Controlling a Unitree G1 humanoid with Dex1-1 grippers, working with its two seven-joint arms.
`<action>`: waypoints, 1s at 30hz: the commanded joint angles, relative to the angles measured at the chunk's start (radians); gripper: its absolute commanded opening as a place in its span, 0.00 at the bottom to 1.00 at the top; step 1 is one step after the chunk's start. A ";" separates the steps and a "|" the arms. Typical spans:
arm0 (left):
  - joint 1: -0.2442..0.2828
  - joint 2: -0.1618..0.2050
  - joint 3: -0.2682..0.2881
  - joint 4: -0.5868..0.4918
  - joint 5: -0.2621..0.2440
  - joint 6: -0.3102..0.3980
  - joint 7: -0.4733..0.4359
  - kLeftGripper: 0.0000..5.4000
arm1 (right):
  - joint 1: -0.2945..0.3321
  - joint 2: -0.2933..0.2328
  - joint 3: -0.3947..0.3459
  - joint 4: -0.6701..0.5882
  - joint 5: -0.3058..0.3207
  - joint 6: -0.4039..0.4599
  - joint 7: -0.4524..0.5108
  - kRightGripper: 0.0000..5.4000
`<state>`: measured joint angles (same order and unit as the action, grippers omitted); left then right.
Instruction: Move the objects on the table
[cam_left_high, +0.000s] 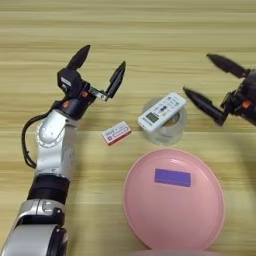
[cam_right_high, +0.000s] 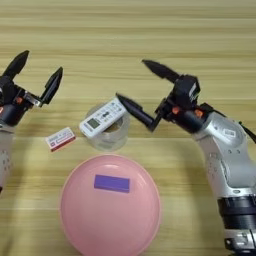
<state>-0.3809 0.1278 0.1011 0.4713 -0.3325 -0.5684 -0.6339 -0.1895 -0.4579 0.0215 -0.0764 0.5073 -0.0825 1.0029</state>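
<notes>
Left eye view: a light wooden table with horizontal grain fills the frame. The left gripper, fingers spread and empty, hovers at upper left. A white remote rests on a roll of clear tape at centre. A small red-and-white card lies just left of it. The purple block sits in the pink plate at lower right.

Right eye view: the right gripper, fingers wide apart and holding nothing, reaches in from the right, its lower fingertip close beside the remote's end.
</notes>
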 joint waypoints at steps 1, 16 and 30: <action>-0.040 -0.014 0.025 0.077 0.013 -0.030 0.037 1.00 | 0.043 -0.064 0.045 -0.014 -0.030 0.040 0.086 1.00; -0.102 -0.043 0.048 0.325 0.102 -0.184 0.162 1.00 | 0.078 -0.148 0.146 0.026 -0.126 0.098 0.226 1.00; -0.128 -0.039 0.054 0.392 0.105 -0.210 0.193 1.00 | 0.075 -0.180 0.280 -0.011 -0.305 0.115 0.220 1.00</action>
<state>-0.4885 0.0894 0.1516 0.8475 -0.2397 -0.7689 -0.4476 -0.1070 -0.6185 0.2754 -0.0737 0.2484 0.0373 1.2273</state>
